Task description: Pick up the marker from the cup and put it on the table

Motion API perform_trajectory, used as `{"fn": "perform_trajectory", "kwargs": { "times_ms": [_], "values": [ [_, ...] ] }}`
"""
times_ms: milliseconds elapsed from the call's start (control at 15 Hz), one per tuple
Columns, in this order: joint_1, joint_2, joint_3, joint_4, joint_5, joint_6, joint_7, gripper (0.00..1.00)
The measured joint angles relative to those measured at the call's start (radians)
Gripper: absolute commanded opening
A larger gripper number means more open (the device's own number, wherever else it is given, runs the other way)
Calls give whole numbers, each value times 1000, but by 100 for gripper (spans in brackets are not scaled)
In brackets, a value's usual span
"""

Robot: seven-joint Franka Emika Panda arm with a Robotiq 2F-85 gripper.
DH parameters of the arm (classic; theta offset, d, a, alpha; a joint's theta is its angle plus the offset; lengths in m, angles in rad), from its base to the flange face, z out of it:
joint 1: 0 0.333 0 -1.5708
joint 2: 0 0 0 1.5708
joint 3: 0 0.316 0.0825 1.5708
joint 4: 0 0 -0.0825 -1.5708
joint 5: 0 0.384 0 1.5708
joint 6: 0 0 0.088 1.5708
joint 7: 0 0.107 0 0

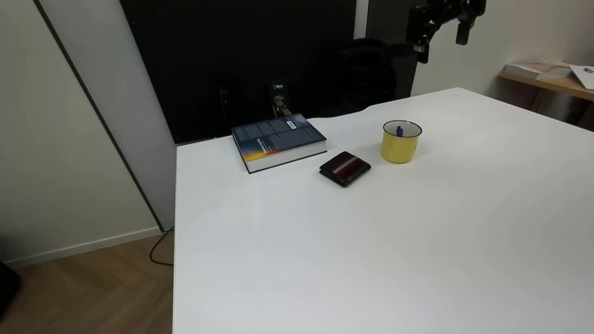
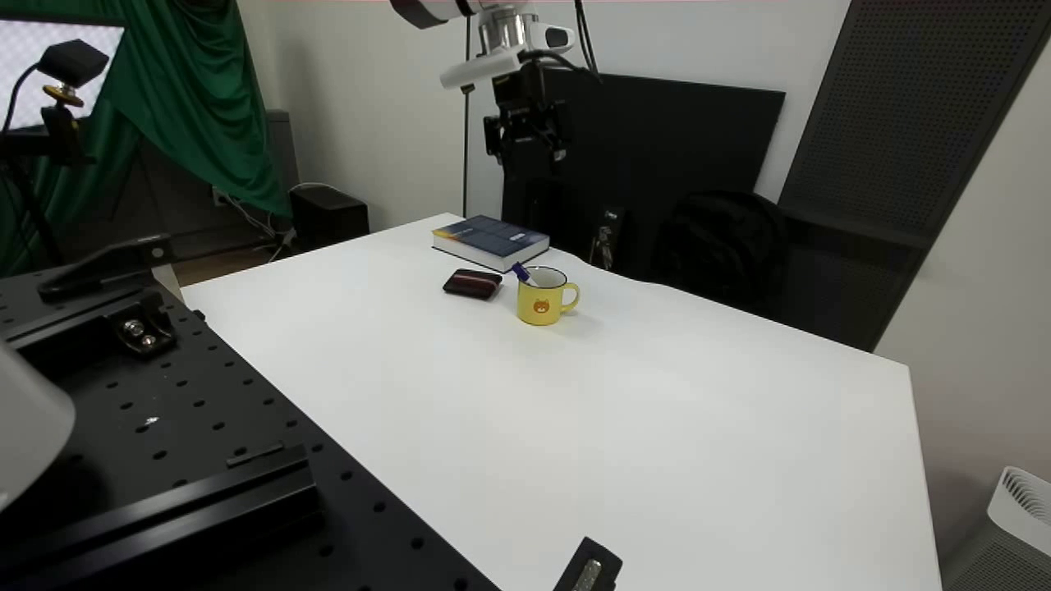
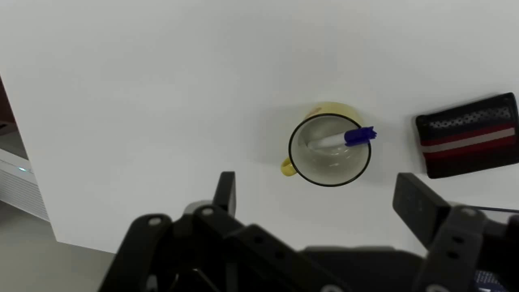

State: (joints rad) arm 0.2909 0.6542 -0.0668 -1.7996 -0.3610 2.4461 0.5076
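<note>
The yellow cup [image 1: 398, 150] stands upright on the white table [image 1: 325, 255]; it also shows in an exterior view [image 2: 535, 310] with its handle, and in the wrist view [image 3: 334, 108]. The marker [image 3: 359, 136] leans inside the cup, white body down, dark blue cap end over the rim. Its blue end also shows in both exterior views [image 1: 399, 132] [image 2: 520, 272]. My gripper [image 3: 316, 174] is open and empty, fingers wide apart. It hangs well above the table in an exterior view [image 1: 442, 47]. In the wrist view the cup lies ahead of the fingertips.
A dark wallet [image 1: 345, 168] with a red and pale stripe lies beside the cup. A thick blue-grey book [image 1: 278, 139] lies near the table's back edge. A black perforated platform [image 2: 246, 427] borders the table in an exterior view.
</note>
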Motion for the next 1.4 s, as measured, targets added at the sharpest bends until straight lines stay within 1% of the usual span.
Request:
{"fn": "perform_trajectory", "kwargs": {
  "times_ms": [200, 333, 867, 1200, 1400],
  "values": [
    [38, 62, -35, 36, 0, 70, 19, 100],
    [69, 92, -61, 50, 1, 94, 40, 100],
    [157, 193, -144, 78, 0, 101, 85, 100],
    [198, 243, -188, 82, 0, 195, 136, 100],
    [245, 272, -232, 83, 0, 255, 194, 100]
  ]
}}
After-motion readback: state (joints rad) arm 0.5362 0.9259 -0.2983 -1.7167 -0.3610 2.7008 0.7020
